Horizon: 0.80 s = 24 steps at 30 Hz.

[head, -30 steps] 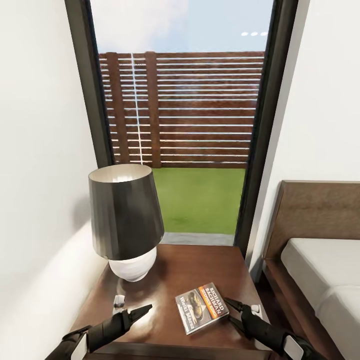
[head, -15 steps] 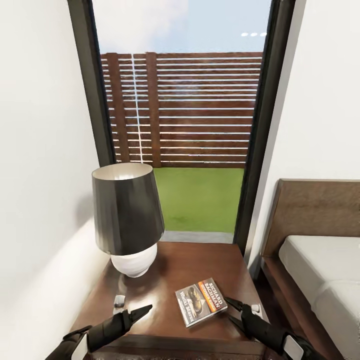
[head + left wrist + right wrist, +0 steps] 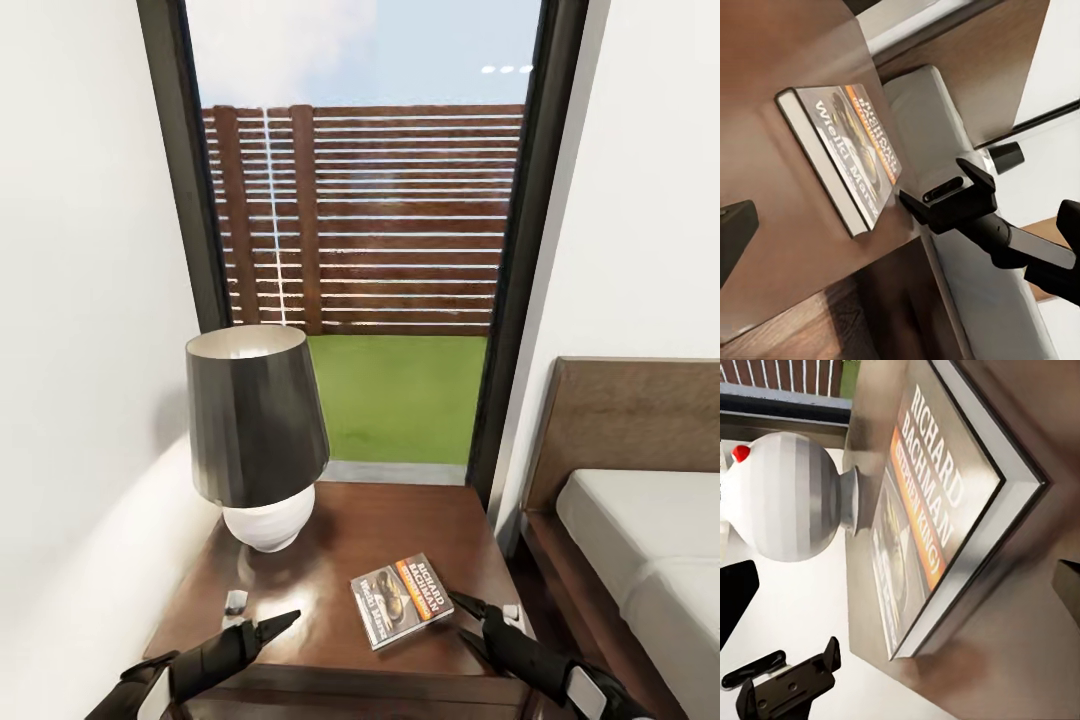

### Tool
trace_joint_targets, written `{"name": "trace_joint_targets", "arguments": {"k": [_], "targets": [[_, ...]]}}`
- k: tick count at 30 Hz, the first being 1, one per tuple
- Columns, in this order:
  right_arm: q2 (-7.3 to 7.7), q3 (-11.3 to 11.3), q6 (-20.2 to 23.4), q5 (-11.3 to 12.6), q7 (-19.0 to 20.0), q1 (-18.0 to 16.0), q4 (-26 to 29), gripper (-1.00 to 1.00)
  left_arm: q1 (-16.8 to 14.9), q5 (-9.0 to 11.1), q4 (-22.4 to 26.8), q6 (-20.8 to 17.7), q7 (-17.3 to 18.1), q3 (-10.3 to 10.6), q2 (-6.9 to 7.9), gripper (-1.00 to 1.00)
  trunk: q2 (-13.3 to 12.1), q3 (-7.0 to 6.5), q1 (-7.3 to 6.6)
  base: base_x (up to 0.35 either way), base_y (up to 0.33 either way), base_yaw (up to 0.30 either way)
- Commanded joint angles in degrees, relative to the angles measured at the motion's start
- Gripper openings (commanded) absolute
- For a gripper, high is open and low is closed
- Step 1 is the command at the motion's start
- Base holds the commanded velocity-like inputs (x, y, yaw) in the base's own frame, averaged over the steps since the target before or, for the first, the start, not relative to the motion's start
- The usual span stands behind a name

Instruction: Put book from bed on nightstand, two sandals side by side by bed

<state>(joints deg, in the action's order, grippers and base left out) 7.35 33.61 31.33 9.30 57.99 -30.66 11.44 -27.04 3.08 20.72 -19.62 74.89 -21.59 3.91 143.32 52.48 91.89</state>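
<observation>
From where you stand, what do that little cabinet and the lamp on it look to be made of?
The nightstand looks like dark brown wood with a glossy varnish: its top mirrors the lamp. The lamp has a smooth black shade, maybe metal or plastic, and a white ribbed base, possibly ceramic.

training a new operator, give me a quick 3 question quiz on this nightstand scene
1. True or false: the book lies flat on the nightstand.
2. Which tool is nearer the book: A) left tool B) right tool?
3. Fill in: the black-shaded ____ stands on the nightstand, on the side away from the bed.

Key: 1 true; 2 B; 3 lamp.
</observation>
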Motion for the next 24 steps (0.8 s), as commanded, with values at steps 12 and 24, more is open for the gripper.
{"name": "trace_joint_targets", "arguments": {"k": [12,24], "targets": [[-0.41,-0.3,-0.6,0.3,0.3,0.0,0.1,1.00,0.0,0.0,-0.1,-0.5,-0.1,-0.1,0.91,1.00,0.0,0.06,-0.01,-0.031,0.000,0.000],[-0.41,-0.3,-0.6,0.3,0.4,0.0,0.1,1.00,0.0,0.0,-0.1,-0.6,-0.1,0.0,0.92,1.00,0.0,-0.16,-0.04,-0.001,0.000,0.000]]}}
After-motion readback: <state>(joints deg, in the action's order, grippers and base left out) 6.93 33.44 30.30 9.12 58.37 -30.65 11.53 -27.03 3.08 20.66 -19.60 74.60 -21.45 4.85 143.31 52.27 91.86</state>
